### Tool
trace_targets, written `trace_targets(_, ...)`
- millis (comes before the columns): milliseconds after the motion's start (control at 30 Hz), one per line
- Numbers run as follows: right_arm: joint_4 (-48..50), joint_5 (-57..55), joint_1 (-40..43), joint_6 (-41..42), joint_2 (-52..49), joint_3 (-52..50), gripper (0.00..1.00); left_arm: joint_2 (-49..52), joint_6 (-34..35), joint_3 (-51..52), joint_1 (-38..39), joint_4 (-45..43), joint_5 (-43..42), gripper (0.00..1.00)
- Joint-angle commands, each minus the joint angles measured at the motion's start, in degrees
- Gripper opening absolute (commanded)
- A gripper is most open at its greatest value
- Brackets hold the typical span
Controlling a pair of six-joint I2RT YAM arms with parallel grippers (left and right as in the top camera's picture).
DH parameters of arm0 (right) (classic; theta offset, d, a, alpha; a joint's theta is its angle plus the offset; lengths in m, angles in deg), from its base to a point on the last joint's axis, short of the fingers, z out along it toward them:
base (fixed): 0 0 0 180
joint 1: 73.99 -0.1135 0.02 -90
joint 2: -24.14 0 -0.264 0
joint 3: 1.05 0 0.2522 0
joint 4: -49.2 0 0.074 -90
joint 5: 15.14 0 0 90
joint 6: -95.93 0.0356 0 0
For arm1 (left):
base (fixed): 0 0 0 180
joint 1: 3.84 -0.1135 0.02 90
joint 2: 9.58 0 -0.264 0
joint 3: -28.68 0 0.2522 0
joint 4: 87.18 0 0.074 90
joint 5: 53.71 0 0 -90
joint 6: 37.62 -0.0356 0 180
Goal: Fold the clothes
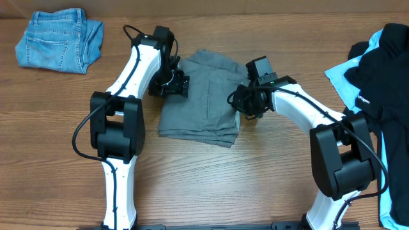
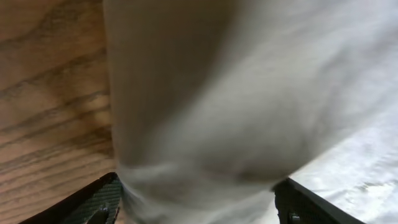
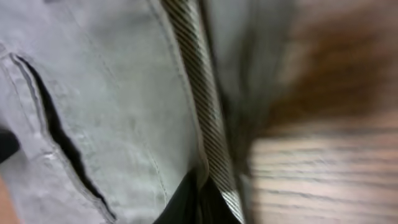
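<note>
The grey shorts (image 1: 198,96) lie folded in the middle of the table. My left gripper (image 1: 171,84) is at their left edge. In the left wrist view its fingers (image 2: 199,202) are spread wide, with blurred grey cloth (image 2: 236,93) bulging between them. My right gripper (image 1: 245,107) is at the shorts' right edge. In the right wrist view its fingers (image 3: 208,193) are closed on a thin fold of the grey cloth (image 3: 112,93), next to a pocket slit.
A folded blue denim piece (image 1: 57,39) lies at the far left corner. A pile of black (image 1: 383,64) and light-blue (image 1: 339,75) garments lies along the right edge, near my right arm's base. Bare wooden table (image 1: 223,179) lies in front.
</note>
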Motion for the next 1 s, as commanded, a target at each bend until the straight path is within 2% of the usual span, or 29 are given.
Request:
trace_targets(0,-3.0,-4.9,0.9,0.5,0.0,0.1,0.04,1.2,0.1,0.2,0.2,0.2,2.4,0.82)
trace_targets(233,-9.0,-9.0,1.2,0.5,0.0,0.1,0.04,1.3,0.1,0.1,0.0,0.3,4.6,0.79)
trace_targets(333,-9.8,-9.1,1.7,0.5,0.0,0.4,0.18,1.3,0.1,-0.2,0.0,0.6,3.8,0.79)
trace_targets(500,-18.6,-13.4,4.3,1.8,0.9,5.4,0.25,-0.1,-0.4,-3.2,0.0,3.7,4.3,0.64)
trace_targets(567,-23.1,-14.7,6.5,1.2,2.4,9.7,0.36,-1.3,-0.3,-6.1,0.0,6.0,4.9,0.66)
trace_targets(633,-23.0,-13.3,7.8,-0.5,3.2,12.3,0.59,-2.0,-0.3,-7.6,0.0,7.1,4.1,0.67)
trace_targets(667,-22.1,-11.7,8.2,-2.2,3.3,13.1,0.66,-2.3,-0.3,-7.9,0.2,7.3,3.1,0.67)
trace_targets(700,-20.3,-9.0,8.5,-4.6,3.3,13.8,0.66,-2.7,-0.3,-8.0,0.3,7.3,1.7,0.66)
trace_targets(733,-17.7,-5.6,8.7,-7.1,3.3,14.0,0.64,-2.8,-0.3,-8.0,0.5,7.3,0.5,0.66)
trace_targets(767,-15.4,-2.2,8.7,-9.4,3.3,14.0,0.59,-2.9,-0.3,-8.0,0.9,7.3,-0.5,0.63)
trace_targets(867,-10.0,3.8,8.6,-11.1,2.8,14.0,0.33,-2.9,-0.3,-7.8,2.1,6.6,-1.3,0.61)
trace_targets(933,-7.6,4.4,8.2,-11.1,2.1,14.0,0.22,-2.7,-0.3,-7.8,3.0,5.2,-1.3,0.59)
trace_targets(967,-6.5,4.4,8.1,-11.1,1.4,13.9,0.16,-2.6,-0.3,-7.8,3.6,4.4,-1.3,0.54)
